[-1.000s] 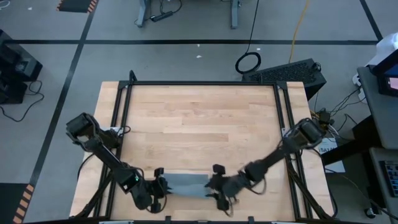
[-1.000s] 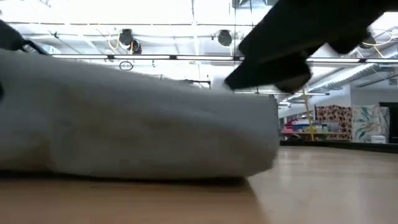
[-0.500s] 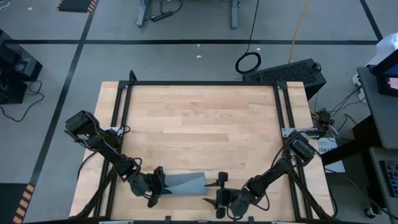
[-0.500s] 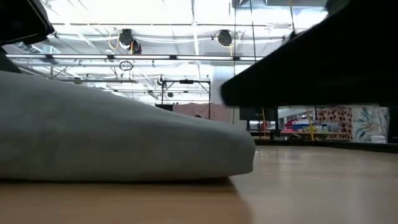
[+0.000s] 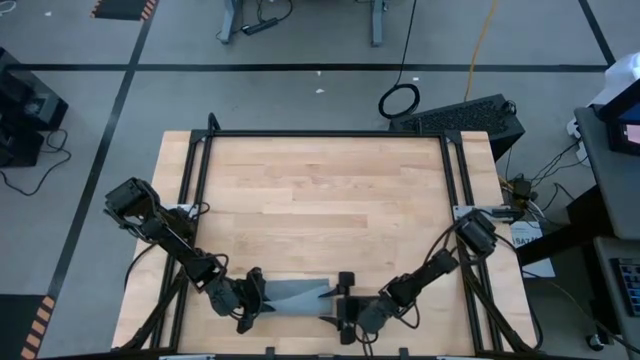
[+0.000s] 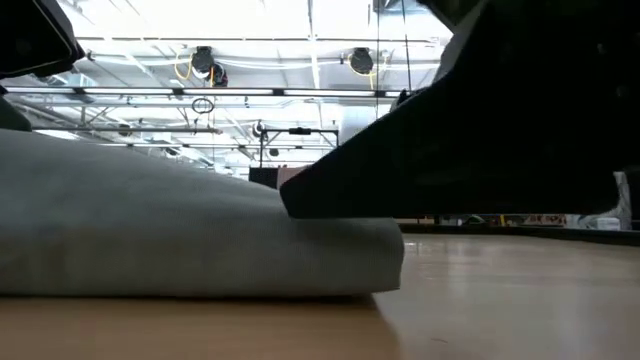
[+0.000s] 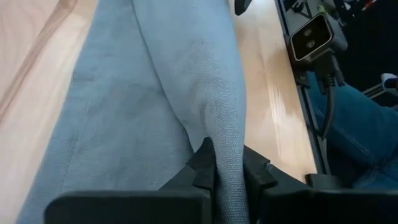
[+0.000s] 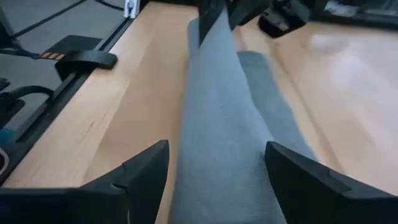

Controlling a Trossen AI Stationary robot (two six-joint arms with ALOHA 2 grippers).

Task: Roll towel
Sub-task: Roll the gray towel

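The left gripper [image 7: 227, 180] is seen pinching a raised fold of the plain grey soft cloth towel [image 5: 295, 293] between its two dark fingers, at the towel's left end near the front edge of the light wooden table [image 5: 320, 190]. The right gripper [image 5: 345, 307] is spread wide, with the towel's other end lying between its fingers [image 8: 140, 171] and not yet squeezed. Half a second ago the right gripper was pulled back, just off the towel's end; now it has been brought in again over that end. From this it is judged that a new grab is being set up, so the next turn of the roll can be made. The towel is bunched into a long narrow strip, soft and thick, with a ridge along it, lying flat on the wood
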